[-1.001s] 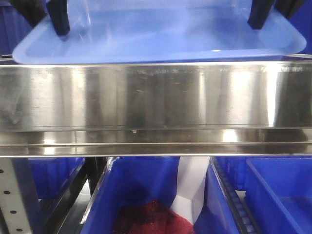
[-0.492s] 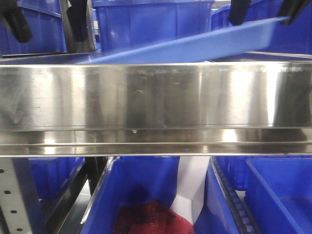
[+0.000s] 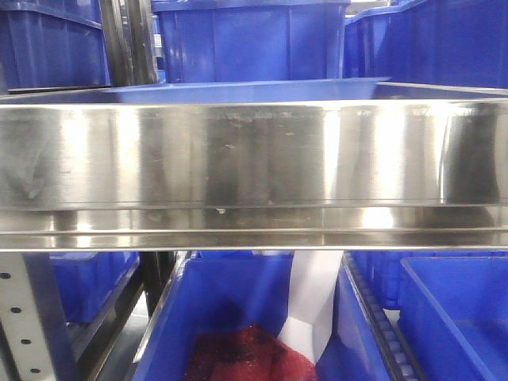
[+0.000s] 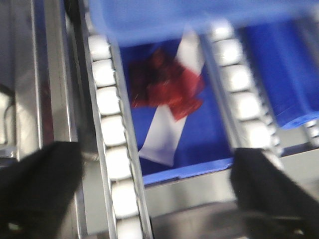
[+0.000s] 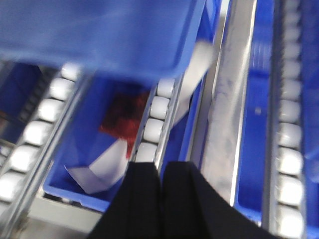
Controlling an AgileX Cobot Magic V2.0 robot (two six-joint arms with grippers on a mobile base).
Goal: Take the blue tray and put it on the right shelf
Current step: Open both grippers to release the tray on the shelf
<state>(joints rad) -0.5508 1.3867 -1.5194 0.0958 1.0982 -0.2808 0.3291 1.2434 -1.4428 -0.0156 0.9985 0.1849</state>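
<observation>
Stainless steel fills my front view: the right shelf (image 3: 254, 159) shows its broad lip, with the blue tray (image 3: 262, 91) lying flat just behind it, only a thin pale strip visible. No gripper appears there. My left wrist camera shows the left gripper (image 4: 154, 194) spread wide, holding nothing, above a deep blue bin (image 4: 199, 134) holding red material (image 4: 167, 87) at 12 o'clock. My right wrist camera shows the right gripper (image 5: 162, 199) pressed together, empty, the tray's upper side at 11 o'clock.

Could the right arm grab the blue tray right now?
Probably not just yet: the right tool is shut. Nothing stands between it and the blue tray, so once opened, it likely could.
</observation>
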